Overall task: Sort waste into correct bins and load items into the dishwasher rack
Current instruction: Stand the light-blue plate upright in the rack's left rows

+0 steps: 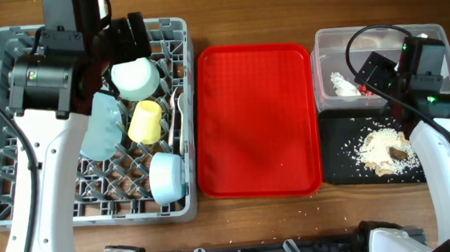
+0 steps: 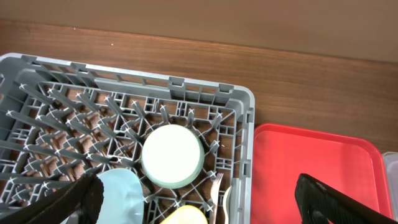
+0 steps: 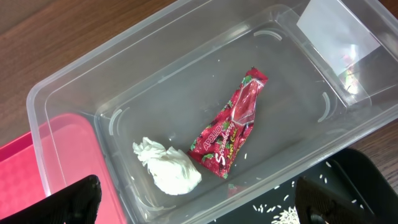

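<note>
At the bottom edge of the left wrist view, our left gripper (image 2: pixel 198 190) hung with jaws wide apart and nothing between them, poised over the dishwasher rack (image 2: pixel 245 112). Just beyond the fingers sat the yellow cup (image 2: pixel 183 216). The plate (image 2: pixel 121 196) stood on edge among the pegs, and farther up the green bowl (image 2: pixel 172 155) lay mouth down, a pose we judged was meant for draining. The white fork (image 2: pixel 216 185) leaned beside it.

Low in the right wrist view, our right gripper (image 3: pixel 196 190) also gaped, empty, above the clear tub (image 3: pixel 74 87). Inside, the napkin (image 3: pixel 168 168) lay just beside the red wrapper (image 3: pixel 233 124), dry rubbish kept together. At the overhead view's lower right, the food scraps (image 1: pixel 386 149) lay apart in the black tray (image 1: pixel 341 145).
</note>
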You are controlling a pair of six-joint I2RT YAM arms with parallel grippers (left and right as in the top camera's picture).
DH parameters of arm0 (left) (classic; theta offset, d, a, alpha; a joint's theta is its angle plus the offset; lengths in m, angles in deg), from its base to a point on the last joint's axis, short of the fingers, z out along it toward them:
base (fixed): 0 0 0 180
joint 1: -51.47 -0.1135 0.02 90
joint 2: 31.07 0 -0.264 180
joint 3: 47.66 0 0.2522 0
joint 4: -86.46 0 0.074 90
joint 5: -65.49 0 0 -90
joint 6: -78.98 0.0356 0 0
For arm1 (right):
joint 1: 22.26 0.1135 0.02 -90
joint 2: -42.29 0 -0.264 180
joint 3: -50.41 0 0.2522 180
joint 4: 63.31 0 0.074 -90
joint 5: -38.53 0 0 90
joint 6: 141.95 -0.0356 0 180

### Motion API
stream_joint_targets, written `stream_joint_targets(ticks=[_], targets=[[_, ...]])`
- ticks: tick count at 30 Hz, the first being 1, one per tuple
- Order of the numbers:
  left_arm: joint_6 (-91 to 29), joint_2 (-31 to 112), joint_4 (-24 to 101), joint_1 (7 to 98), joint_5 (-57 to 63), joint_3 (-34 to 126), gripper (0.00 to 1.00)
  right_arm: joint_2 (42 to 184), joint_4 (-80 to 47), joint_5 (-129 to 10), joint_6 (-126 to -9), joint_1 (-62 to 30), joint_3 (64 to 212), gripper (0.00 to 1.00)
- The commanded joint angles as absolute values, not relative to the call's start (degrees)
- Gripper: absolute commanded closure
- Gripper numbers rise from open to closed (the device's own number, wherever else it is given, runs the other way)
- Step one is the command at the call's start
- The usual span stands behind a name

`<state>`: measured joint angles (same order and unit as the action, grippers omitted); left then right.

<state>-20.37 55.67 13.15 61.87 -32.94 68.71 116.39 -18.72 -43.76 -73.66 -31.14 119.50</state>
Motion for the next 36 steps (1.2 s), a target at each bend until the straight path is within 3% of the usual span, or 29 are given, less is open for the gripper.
stream_joint_targets(ticks=[1, 36], targets=[[-20.91, 55.96, 13.13, 61.69, -32.11, 68.82, 0.00, 116.61, -18.74, -44.09, -73.07, -31.12, 120.39, 0.00], [-20.91, 55.96, 12.41, 61.69, -32.09, 68.82, 0.00, 113.57, -18.66, -44.09, -73.05, -31.12, 119.87, 0.00]])
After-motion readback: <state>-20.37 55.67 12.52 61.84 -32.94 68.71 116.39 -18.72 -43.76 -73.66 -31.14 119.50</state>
